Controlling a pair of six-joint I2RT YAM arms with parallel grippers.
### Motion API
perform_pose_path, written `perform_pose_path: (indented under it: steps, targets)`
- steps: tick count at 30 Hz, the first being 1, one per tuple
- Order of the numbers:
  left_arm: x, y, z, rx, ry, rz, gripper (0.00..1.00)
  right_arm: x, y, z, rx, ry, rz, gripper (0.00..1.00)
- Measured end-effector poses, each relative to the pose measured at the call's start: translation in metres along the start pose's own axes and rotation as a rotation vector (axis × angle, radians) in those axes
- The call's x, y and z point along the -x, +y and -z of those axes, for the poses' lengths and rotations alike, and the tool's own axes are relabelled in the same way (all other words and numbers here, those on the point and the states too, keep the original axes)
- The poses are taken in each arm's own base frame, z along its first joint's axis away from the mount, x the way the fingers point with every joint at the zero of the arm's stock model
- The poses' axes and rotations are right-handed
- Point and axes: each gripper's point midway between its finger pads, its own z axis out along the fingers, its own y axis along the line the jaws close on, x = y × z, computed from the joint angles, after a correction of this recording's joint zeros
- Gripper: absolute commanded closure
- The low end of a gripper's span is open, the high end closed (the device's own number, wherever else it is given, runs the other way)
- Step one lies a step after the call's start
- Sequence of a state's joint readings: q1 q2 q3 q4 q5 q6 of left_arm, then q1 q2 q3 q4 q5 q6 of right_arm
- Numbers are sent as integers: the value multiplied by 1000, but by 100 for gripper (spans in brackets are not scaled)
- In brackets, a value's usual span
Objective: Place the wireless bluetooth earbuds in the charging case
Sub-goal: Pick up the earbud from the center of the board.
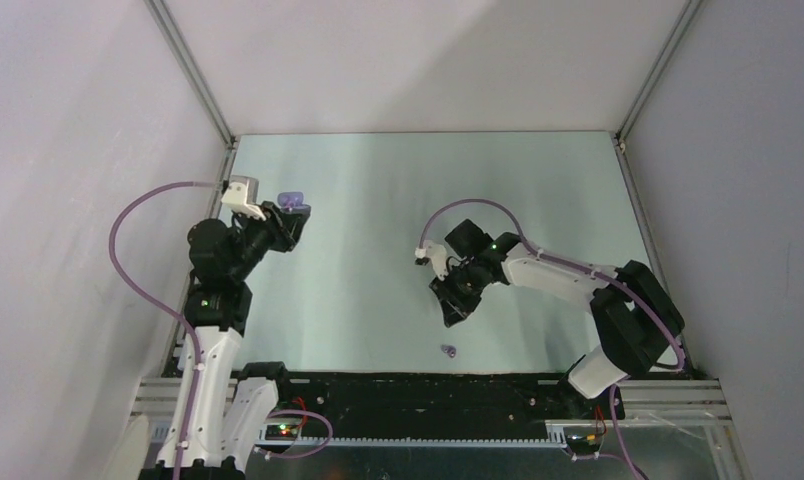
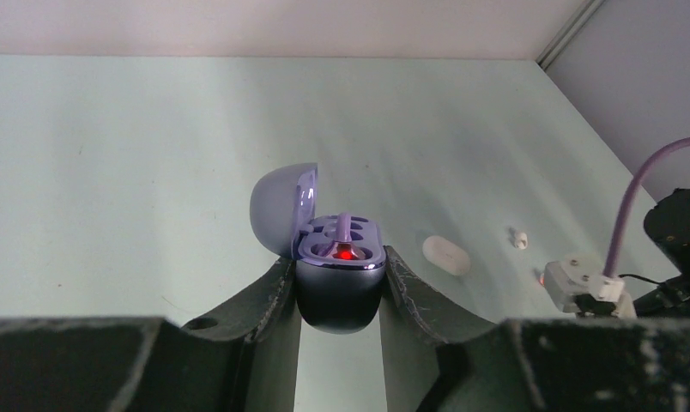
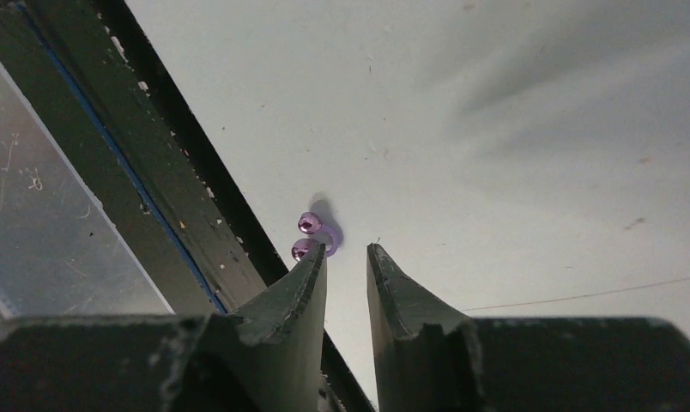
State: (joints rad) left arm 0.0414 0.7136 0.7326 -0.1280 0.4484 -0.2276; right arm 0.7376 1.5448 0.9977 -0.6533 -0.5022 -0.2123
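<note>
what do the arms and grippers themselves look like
left arm and right arm: white shells, black joints, green lights, a looping lilac cable each, a white camera block at each wrist. left gripper and right gripper: two black tapered fingers, scuffed pale.

Earbud (image 3: 314, 238) just beside black rail (image 3: 161, 163)

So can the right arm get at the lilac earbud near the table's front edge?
Probably yes. The right gripper hangs close by the lilac earbud, jaws slightly apart and empty, nothing between them. The black edge strip beside it may crowd one finger.
</note>
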Motion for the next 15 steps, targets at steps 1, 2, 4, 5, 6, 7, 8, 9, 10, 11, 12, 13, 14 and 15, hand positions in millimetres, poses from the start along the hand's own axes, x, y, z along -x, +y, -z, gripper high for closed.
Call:
perform_pose_path:
  steps: [1, 2, 4, 5, 6, 7, 8, 9, 10, 11, 12, 13, 14, 15]
  targets:
    - [-3, 0, 0, 1, 6, 3, 100, -3, 0, -4, -1, 15, -21, 71]
    - [-5, 1, 0, 3, 11, 5, 100, -6, 1, -8, -3, 32, -35, 71]
    - [-8, 2, 1, 4, 18, 9, 100, -12, 4, -14, -5, 55, -45, 71]
    - [-10, 2, 1, 5, 21, 11, 100, -15, 8, -18, -4, 67, -40, 72]
    - [-11, 2, 1, 5, 22, 11, 100, -18, 12, -21, -1, 79, -31, 73]
    - [-12, 2, 1, 6, 23, 12, 100, -21, 15, -23, 1, 89, -24, 73]
    - [-13, 2, 1, 6, 24, 13, 100, -25, 19, -26, 2, 100, -15, 74]
    - [-14, 3, 1, 6, 27, 14, 100, -28, 21, -28, 2, 110, -9, 74]
    - [-15, 3, 1, 7, 27, 14, 100, -31, 25, -30, 6, 122, 1, 74]
    - [-14, 3, 1, 7, 27, 14, 100, -34, 27, -32, 7, 131, 7, 74]
    - [-14, 3, 1, 7, 26, 14, 100, -37, 29, -33, 4, 139, 12, 74]
    - [-14, 3, 1, 6, 24, 13, 100, -38, 28, -33, -1, 144, 15, 74]
    - [-13, 3, 1, 6, 23, 12, 100, -39, 27, -33, -9, 146, 16, 74]
    - [-13, 3, 0, 5, 20, 11, 100, -40, 26, -33, -17, 147, 16, 72]
